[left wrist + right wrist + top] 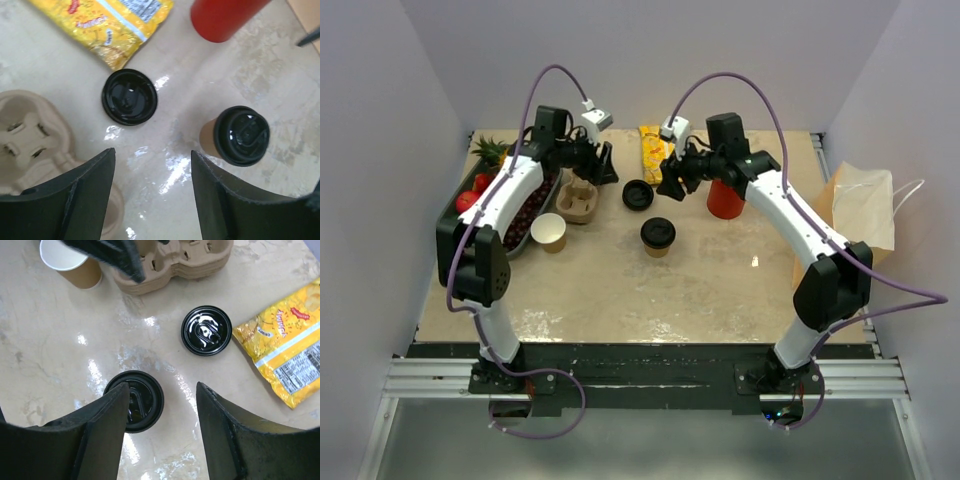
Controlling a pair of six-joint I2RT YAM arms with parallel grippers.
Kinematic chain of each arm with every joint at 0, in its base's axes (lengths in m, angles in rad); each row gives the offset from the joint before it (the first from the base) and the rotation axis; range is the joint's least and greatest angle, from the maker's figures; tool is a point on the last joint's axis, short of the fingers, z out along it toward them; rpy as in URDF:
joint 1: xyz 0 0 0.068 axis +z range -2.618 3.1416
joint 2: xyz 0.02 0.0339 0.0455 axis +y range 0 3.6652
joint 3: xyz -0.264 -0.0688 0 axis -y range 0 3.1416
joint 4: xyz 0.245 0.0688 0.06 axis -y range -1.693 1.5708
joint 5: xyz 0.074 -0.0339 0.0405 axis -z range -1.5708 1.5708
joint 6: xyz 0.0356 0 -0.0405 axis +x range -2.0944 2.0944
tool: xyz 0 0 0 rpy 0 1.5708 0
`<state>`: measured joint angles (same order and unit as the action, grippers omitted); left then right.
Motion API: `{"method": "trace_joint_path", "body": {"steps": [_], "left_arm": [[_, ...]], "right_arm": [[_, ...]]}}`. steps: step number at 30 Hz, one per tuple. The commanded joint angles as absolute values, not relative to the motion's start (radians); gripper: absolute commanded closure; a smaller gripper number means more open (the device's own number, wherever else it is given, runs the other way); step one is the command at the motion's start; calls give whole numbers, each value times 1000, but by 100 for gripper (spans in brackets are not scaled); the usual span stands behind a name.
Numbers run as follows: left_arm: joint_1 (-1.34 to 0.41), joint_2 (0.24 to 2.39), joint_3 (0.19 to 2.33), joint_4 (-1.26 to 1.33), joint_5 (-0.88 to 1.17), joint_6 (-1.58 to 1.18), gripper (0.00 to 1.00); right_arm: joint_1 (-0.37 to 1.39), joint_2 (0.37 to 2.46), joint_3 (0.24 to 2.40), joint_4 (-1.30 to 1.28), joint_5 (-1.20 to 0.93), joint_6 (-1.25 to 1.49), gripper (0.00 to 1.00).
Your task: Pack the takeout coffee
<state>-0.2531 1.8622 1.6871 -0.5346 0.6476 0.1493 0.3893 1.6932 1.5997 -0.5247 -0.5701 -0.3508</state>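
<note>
Coffee: upright on the desk, lidded, near the loose lid, touched by neither pincer.
Right pincer: released, empty, hovering over the coffee.
Left pincer: released, empty, beside the carrier.
Grip: straddle the paper wall below the lid, squeeze lightly, keep it upright.

Bare tabletop lies in front of and to either side of the takeout coffee, giving free approach there. Just behind it lies a loose black lid, with a yellow snack bag farther back. A red cup stands right-rear. A cardboard cup carrier and lidless paper cup stand left. The 2 grippers, left gripper and right gripper, crowd the air above the lid.
</note>
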Motion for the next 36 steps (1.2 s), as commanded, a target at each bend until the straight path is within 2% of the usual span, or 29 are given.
{"method": "trace_joint_path", "body": {"steps": [1, 5, 10, 18, 26, 36], "left_arm": [[-236, 1813, 1689, -509, 546, 140, 34], [-230, 1796, 1678, -572, 493, 175, 35], [-198, 1731, 1649, -720, 469, 315, 36], [-196, 1612, 1503, -773, 466, 443, 37], [-209, 1551, 1416, -778, 624, 469, 38], [-221, 1583, 1410, -655, 522, 356, 40]], "right_arm": [[419, 1680, 1663, -515, -496, -439, 43], [454, 1675, 1675, -509, -491, -503, 44], [463, 1695, 1689, -499, -497, -457, 45], [451, 1665, 1692, -420, -378, -382, 49], [284, 1690, 1810, -495, -261, -310, 52], [105, 1631, 1747, -549, -164, -316, 53]]}}
